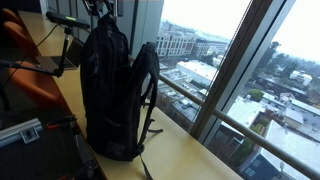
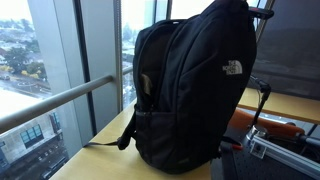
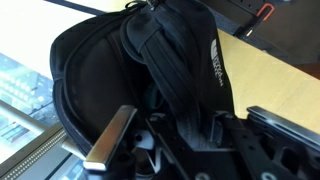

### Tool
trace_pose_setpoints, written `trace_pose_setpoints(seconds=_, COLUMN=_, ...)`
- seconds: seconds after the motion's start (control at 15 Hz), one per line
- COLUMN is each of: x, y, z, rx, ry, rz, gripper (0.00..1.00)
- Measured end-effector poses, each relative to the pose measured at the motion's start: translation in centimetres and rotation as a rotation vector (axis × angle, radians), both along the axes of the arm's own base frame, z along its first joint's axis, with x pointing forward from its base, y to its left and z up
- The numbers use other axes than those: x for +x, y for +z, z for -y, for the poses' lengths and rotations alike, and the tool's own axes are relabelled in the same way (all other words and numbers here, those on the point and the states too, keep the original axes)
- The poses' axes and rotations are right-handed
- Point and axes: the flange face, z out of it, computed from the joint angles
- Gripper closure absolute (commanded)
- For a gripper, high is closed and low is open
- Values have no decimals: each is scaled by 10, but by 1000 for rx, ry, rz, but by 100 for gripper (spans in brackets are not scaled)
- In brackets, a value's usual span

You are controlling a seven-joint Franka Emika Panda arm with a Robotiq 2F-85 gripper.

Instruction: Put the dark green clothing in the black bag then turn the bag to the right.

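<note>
The black bag [image 1: 115, 90] stands upright on the wooden table beside the window, its small white logo facing the camera in an exterior view [image 2: 190, 90]. From the wrist view I look down on the black bag [image 3: 100, 70] from above, with its padded straps running toward me. My gripper [image 3: 200, 135] sits at the bag's top, jaws shut on a dark strap of the bag. The dark green clothing is partly in view inside the bag in the wrist view.
A tall window with a metal rail [image 2: 60, 100] runs right beside the bag. Orange chairs [image 1: 30, 85] and a black case [image 1: 30, 150] stand on the room side. A red-handled tool [image 2: 280, 128] lies behind the bag. Bare table top [image 1: 190, 155] extends along the window.
</note>
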Motion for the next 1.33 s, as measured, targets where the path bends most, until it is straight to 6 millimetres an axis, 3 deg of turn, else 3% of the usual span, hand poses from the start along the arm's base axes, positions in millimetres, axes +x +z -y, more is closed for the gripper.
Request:
trace_pose_setpoints(seconds=0.4, x=-9, y=10, z=-19, rx=-7, ry=31, rz=1, gripper=99)
trace_pose_setpoints(seconds=1.0, x=-26, y=90, z=-46, rx=-16, ry=2, rz=24, gripper=99)
trace_pose_setpoints(seconds=1.13, x=-16, y=80, z=-54, rx=-9, ry=2, rz=0, gripper=99)
trace_pose_setpoints(seconds=1.33, x=16, y=40, z=-67, rx=1, ry=3, rz=-57, gripper=99)
